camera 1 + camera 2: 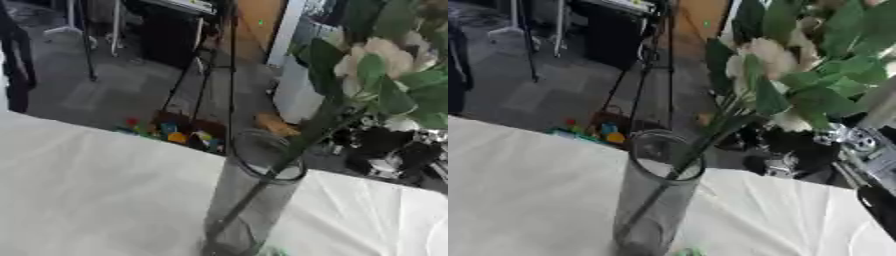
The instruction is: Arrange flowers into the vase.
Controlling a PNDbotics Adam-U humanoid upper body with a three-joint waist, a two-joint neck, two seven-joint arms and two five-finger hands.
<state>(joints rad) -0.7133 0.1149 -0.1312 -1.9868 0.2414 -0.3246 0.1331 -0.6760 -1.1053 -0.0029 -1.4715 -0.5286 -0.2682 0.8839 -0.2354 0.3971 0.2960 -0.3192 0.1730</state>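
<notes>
Leaning from upper right to lower left, the stem [262, 185] in the left eye view runs down through the mouth of the vase [249, 210] and reaches its bottom at the left side of the glass. The vase stands upright on the table [96, 190], near the far edge and toward the front of the picture. The blooms [381, 57] and leaves sit high at the upper right, well outside the rim, so the flowers' long axis is a steep diagonal that crosses the rim on its right side. The right hand [389, 150] shows as a dark shape with silver parts just under the leaves, to the right of the vase and beyond the table's far edge. It lies close to the stem where the leaves begin, but whether its fingers curl round the stem cannot be told.

Seen from the right eye view, the same diagonal holds: the stem [667, 180] enters the vase [654, 200] at the rim's right side and slants to the bottom left. The blooms [776, 55] spread across the upper right. The right hand [798, 155] sits below them, right of the rim, with its arm running off toward the lower right edge; its grip again cannot be read. No left hand shows in either view, so the right is the nearer. The stem looks already seated, so the coming move is likely a release or a small straightening toward upright.
</notes>
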